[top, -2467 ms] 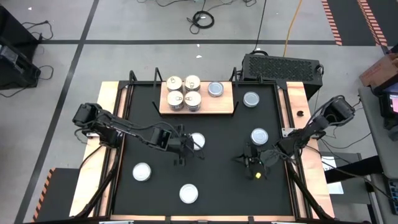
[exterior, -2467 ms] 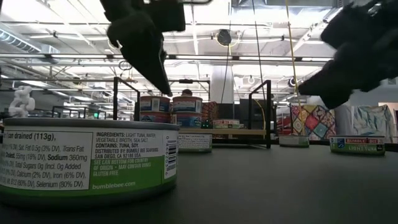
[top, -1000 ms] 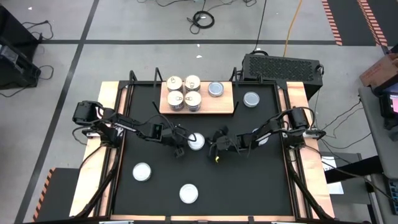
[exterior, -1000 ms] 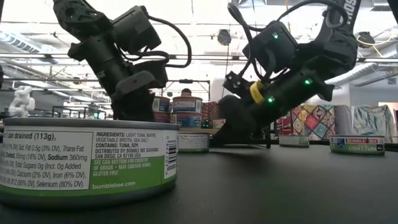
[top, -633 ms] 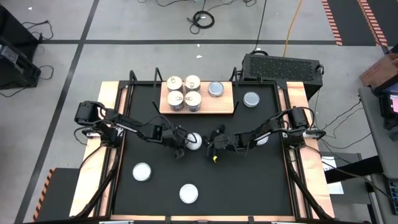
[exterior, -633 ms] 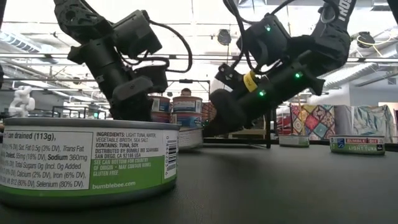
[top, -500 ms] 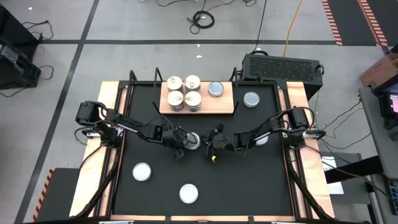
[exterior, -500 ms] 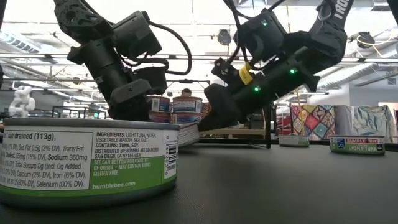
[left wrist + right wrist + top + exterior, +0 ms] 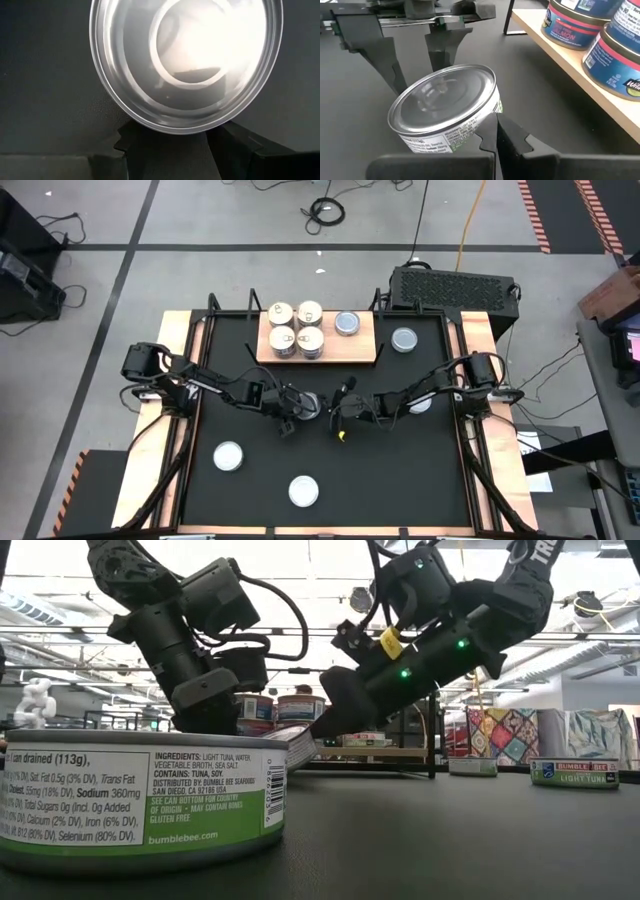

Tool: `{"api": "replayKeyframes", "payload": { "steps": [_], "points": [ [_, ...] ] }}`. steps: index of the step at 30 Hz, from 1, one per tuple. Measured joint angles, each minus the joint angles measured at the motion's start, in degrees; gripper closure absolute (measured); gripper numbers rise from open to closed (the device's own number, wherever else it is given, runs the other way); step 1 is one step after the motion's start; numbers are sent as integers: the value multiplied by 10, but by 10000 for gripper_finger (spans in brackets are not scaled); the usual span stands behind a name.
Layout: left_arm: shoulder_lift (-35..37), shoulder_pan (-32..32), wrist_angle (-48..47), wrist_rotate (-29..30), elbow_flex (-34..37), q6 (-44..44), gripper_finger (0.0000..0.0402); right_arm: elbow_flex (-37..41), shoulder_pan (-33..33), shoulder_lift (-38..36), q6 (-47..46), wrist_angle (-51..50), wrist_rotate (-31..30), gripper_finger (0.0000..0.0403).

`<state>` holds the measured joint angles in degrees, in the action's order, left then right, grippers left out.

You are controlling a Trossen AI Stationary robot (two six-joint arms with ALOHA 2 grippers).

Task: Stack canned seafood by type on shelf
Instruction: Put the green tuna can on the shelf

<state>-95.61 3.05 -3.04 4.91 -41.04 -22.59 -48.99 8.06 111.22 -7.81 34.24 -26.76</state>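
A short round tin with a plain silvery top, the can [image 9: 309, 406] [image 9: 445, 110], stands tilted at the table's middle, between my two grippers. My left gripper [image 9: 294, 409] [image 9: 177, 142] comes from the table's left with a finger on each side of the can. My right gripper [image 9: 340, 402] [image 9: 496, 131] is shut and meets the can from the right. The shelf [image 9: 360, 352] lies at the far edge and carries several cream-topped cans [image 9: 295, 327], stacked in twos, and one silvery-blue can [image 9: 346, 324]. My left gripper has the can between its two fingers [image 9: 127, 142]. They lie at opposite sides of the can's wall [image 9: 400, 117], on the half toward the table's left, and slant down from the left. The can is tilted, its top [image 9: 185, 60] turned toward this gripper. My right gripper presses its shut fingertips [image 9: 490, 127] against the low part of the can's wall [image 9: 479, 124], on the side toward the table's right. It slants down from the right. That side of the can [image 9: 300, 745] is raised off the table.
Loose cans lie on the black table at the far right [image 9: 404, 339], under my right arm [image 9: 418, 404], at the near left [image 9: 228, 456] and near the front edge [image 9: 303, 491]. That last can [image 9: 140, 800] fills the low view's left. Black rods [image 9: 432, 720] stand at the shelf's ends.
My right gripper has gone up and toward the table's left, rolling as it went, and has met the can with shut fingers. The can has shifted a little toward my left gripper and tipped: its right side has come up and its top now shows darker from above.
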Motion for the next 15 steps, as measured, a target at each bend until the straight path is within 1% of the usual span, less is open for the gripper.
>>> {"api": "replayKeyframes", "payload": {
  "steps": [5,7,12,15],
  "points": [
    [0,-4,-2,-5,0,-2,213,0,2,-11,13,2,5,403],
    [0,-10,-3,-16,0,-3,213,-2,3,-24,25,5,10,403],
    [9,-25,-7,-53,0,0,213,-4,16,-53,47,9,47,403],
    [24,-37,-24,-60,0,12,213,-3,24,-56,56,4,64,403]
  ]
}}
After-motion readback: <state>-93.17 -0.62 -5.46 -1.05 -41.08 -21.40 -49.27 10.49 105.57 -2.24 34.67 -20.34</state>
